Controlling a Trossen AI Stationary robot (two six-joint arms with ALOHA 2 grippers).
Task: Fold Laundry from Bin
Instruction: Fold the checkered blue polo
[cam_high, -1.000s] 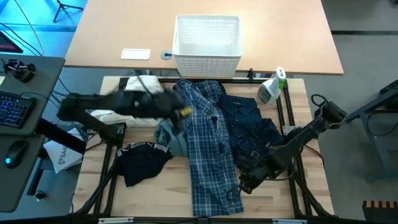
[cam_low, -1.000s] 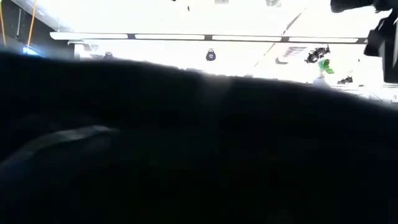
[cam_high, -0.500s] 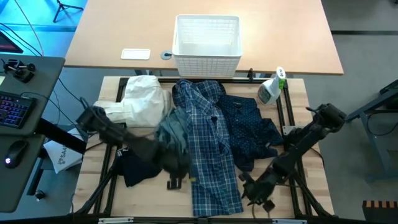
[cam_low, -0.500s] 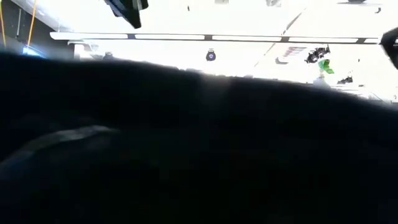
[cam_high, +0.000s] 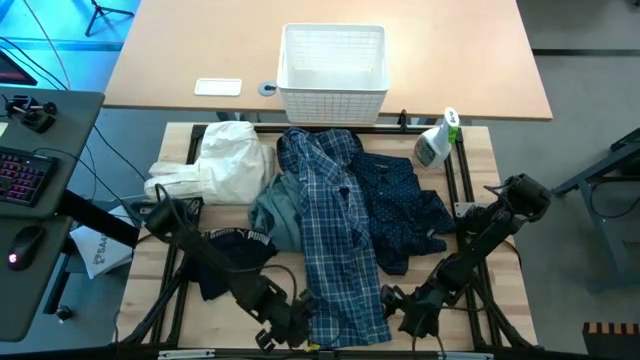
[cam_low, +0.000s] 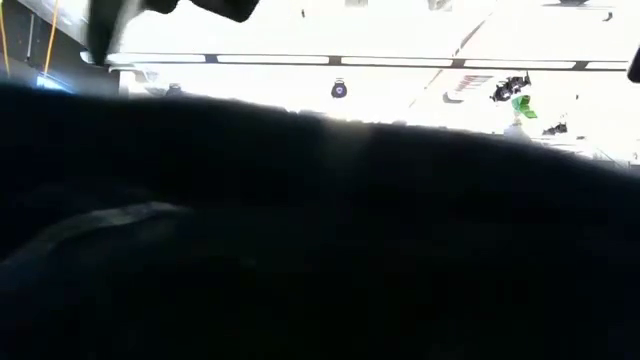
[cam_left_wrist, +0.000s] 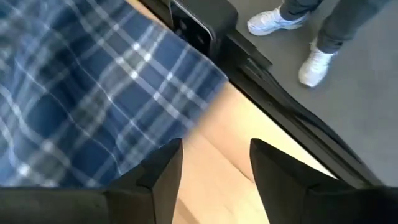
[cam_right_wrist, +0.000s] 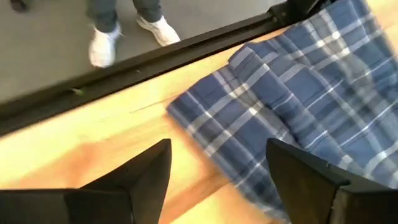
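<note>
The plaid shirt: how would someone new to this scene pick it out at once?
Start at the white bin on the far tan table; on the wooden table in front of it, laundry is spread. The plaid shirt is the long middle strip running toward the near edge, the only blue-white checked piece, between a grey-green top and a navy dotted shirt.

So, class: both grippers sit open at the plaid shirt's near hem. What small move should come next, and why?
Probably lower each gripper onto its hem corner and close. The left gripper and right gripper are open and empty beside the plaid shirt.

Soft woven plaid shirt (cam_high: 340, 240) lies on smooth pale wooden table (cam_high: 150, 290); latticed white plastic bin (cam_high: 334, 62).
</note>
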